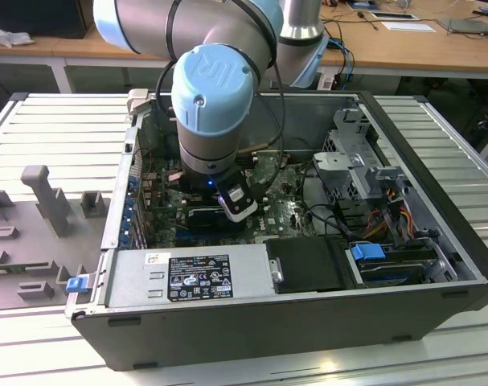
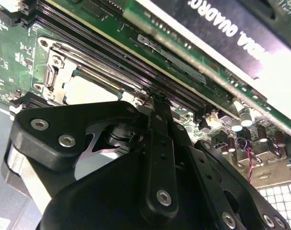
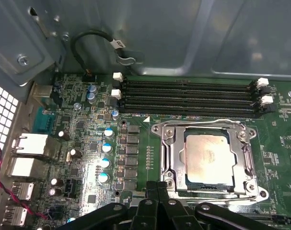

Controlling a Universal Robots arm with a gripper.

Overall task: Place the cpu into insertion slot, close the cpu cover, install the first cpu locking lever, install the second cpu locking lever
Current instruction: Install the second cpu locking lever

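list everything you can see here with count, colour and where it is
cpu: one, pale silver-beige, seated in the insertion slot
insertion slot: one, silver metal frame, on the motherboard below the memory slots in the first wrist view
cpu cover: one, silver frame, lying down around the cpu
memory slots: four, black, beside the socket
motherboard: one, green, inside the case
computer case: one, dark grey, open on the table
power supply: one, grey, near edge of case in the exterior view
black card: one, long, beside the memory slots
arm: one, grey and light blue, reaching into the case
hand: one, black, at the socket's edge
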